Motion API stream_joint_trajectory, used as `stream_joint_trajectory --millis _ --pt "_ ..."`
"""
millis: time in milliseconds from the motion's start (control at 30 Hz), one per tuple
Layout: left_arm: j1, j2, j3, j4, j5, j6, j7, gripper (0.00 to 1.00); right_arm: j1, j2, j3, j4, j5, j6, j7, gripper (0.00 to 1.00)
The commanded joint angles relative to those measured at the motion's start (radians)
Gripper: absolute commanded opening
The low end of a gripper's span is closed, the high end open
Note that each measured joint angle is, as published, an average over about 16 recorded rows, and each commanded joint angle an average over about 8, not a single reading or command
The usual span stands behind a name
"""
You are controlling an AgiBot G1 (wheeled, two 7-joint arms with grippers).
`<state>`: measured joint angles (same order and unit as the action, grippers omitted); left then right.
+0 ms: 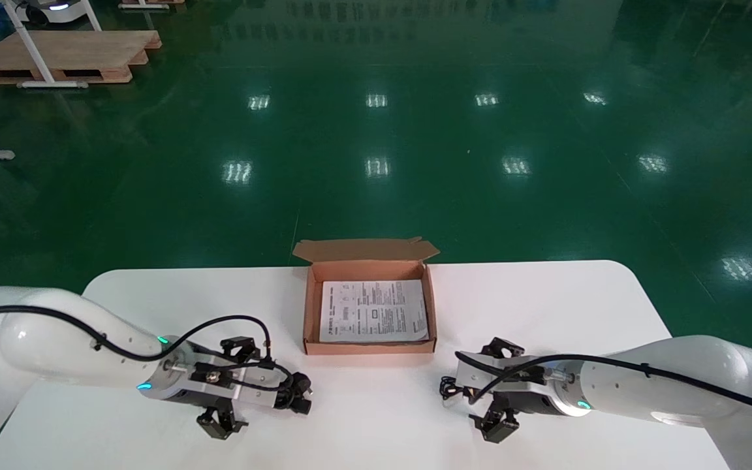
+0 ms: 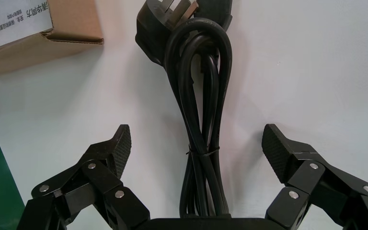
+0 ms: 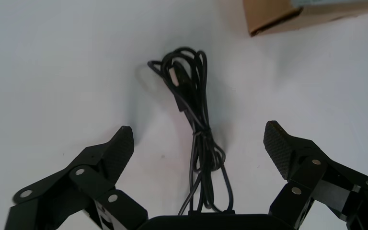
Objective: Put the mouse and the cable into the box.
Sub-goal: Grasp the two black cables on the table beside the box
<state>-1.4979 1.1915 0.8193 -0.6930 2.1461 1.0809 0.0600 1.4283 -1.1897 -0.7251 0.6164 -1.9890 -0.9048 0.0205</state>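
Cable (image 2: 204, 143): thick black tie-bound loops

Open-topped box (image 1: 369, 347) — raised flap (image 1: 364, 249) behind

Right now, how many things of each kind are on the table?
Cable bundles: 2, thick plug cable at the left gripper, thin cable at the right gripper
Cardboard box: 1
Printed sheet: 1, inside the box
Mouse: 0 in view
Total: 4

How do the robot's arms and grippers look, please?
The left arm and right arm are smooth white rounded shells, each with a black cable outside and teal lights near the wrist. The left gripper and right gripper are black linkages with silver pins and textured pads.
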Motion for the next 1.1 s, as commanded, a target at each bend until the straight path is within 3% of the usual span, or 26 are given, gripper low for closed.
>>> stream_joint_trajectory --millis 33,100,300,367,1100 --pt "0.0 0.0 0.0 0.001 0.0 0.0 0.0 0.99 0.004 -0.005 -0.001 -0.023 -0.002 0.007 -0.01 0.98" --pt "0.0 0.0 0.0 0.001 0.0 0.0 0.0 0.76 0.005 -0.006 -0.001 -0.027 -0.003 0.008 -0.011 0.79" --pt "0.0 0.0 0.0 0.001 0.0 0.0 0.0 0.02 0.003 -0.002 -0.001 -0.016 -0.001 0.005 -0.008 0.06" --pt "0.0 0.0 0.0 0.001 0.0 0.0 0.0 0.0 0.003 -0.001 -0.001 -0.012 0.0 0.004 -0.007 0.0" --pt "0.0 0.0 -0.001 -0.001 -0.001 0.0 0.0 0.0 0.0 0.003 0.001 0.004 0.002 -0.002 -0.002 0.0"
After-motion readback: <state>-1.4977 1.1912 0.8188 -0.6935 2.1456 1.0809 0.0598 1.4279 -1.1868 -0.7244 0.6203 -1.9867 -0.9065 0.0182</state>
